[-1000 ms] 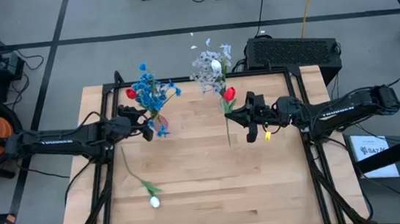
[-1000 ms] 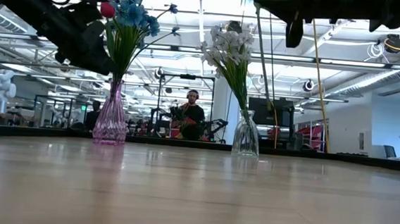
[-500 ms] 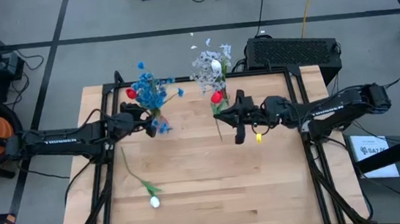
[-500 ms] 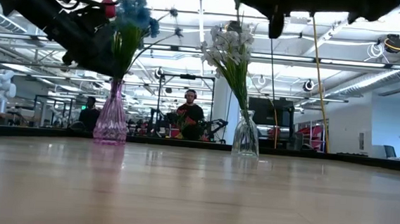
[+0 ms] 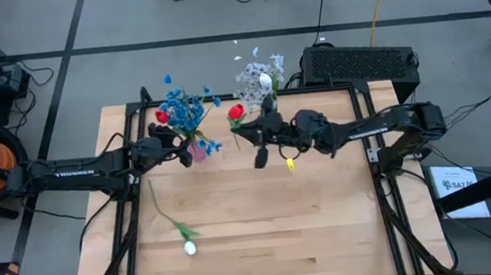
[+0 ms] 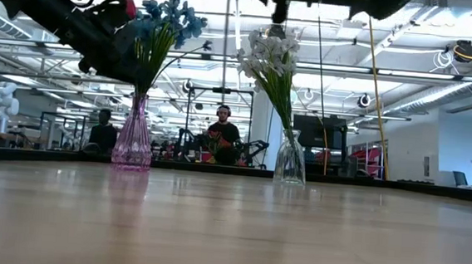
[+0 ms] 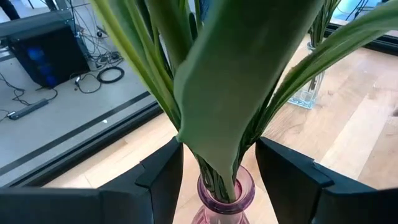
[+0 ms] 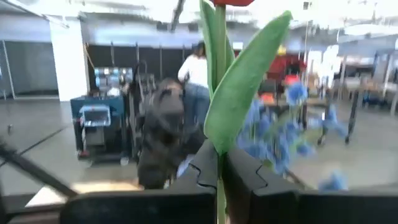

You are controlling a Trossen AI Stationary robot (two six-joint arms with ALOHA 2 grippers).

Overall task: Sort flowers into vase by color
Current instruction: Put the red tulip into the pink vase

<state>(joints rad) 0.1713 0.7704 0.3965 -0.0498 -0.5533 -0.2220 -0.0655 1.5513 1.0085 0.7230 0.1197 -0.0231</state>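
Red tulip (image 5: pixel 236 112) travel is what changed: a second ago your right gripper (image 5: pixel 258 136) held it upright past the clear vase (image 6: pixel 290 163); now it has swept across toward the pink vase (image 6: pixel 133 141), fingers (image 8: pixel 205 167) clamped on the stem. Your left gripper (image 5: pixel 181 150) stays at that vase's neck, fingers (image 7: pixel 160 175) spread either side of the blue flowers (image 5: pixel 186 108). Judging by this, red joins blue. One white tulip (image 5: pixel 189 248) lies well behind the left gripper, still unsorted.

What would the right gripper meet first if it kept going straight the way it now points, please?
Probably the left gripper and the blue flowers in the pink vase; the right gripper, carrying the red tulip, points toward them, though depth is unclear.
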